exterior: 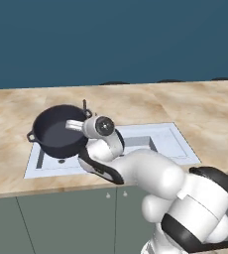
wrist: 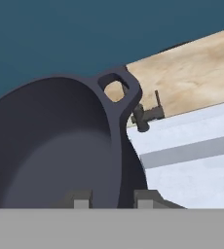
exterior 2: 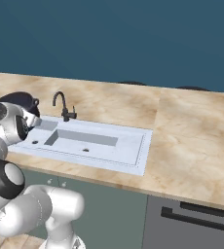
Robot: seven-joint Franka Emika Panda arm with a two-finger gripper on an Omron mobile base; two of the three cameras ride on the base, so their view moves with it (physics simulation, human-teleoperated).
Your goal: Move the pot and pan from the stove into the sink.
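The dark navy-grey pot [exterior: 56, 131] is over the left end of the white sink [exterior: 178, 146], tipped a little toward the camera. My gripper [exterior: 75, 125] reaches in from the right and is shut on the pot's rim. In the hand view the rim of the pot [wrist: 60, 146] runs between my gripper's [wrist: 113, 200] two tips, and one loop handle sticks up at the top. From the right base view the pot [exterior 2: 21, 98] peeks out behind my hand, left of the sink [exterior 2: 133, 146]. I cannot tell whether the pot touches the basin. The pan and the stove are out of view.
A thin dark faucet [exterior 2: 63, 107] stands at the sink's back edge, close to the pot; the faucet [exterior: 85, 106] is just behind the pot's rim. Beige marbled counter [exterior 2: 192, 141] stretches to the right. Grey-green cabinet fronts [exterior: 61, 218] run below the counter.
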